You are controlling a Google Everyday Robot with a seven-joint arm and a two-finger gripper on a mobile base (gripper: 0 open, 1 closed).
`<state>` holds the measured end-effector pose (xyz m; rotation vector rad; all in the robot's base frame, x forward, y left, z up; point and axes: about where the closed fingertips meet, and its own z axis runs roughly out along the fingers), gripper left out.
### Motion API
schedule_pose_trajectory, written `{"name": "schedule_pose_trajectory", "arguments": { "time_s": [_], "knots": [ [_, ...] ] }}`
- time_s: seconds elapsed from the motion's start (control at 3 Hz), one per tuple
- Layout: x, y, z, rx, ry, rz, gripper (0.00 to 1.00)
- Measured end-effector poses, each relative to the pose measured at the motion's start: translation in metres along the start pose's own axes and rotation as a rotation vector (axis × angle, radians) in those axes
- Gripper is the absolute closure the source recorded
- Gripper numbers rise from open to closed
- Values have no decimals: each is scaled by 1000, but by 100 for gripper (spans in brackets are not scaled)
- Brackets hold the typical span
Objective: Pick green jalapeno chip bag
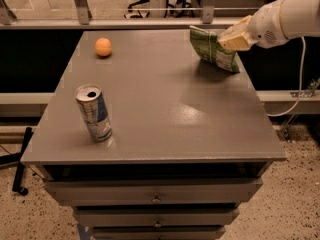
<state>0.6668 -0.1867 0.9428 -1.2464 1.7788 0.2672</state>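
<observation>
The green jalapeno chip bag [213,49] hangs tilted above the far right part of the grey table [160,109], its shadow on the tabletop below. My gripper [231,40] comes in from the right on a white arm and is shut on the bag's upper right edge, holding it off the surface. The cream fingers [237,35] cover part of the bag's top.
A silver and blue can [93,112] stands at the front left of the table. An orange ball [103,47] lies at the far left. Drawers [156,196] sit below the tabletop. A rail and glass panels run behind the table.
</observation>
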Motion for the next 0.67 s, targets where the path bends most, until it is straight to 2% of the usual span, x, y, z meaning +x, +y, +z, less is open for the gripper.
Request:
{"name": "schedule_pose_trajectory", "arguments": {
  "time_s": [0.33,0.67],
  "knots": [
    [-47,-2,-24,-21,-118,-53,100],
    [-56,-4,-30,-18,-139,-62,100]
  ]
}}
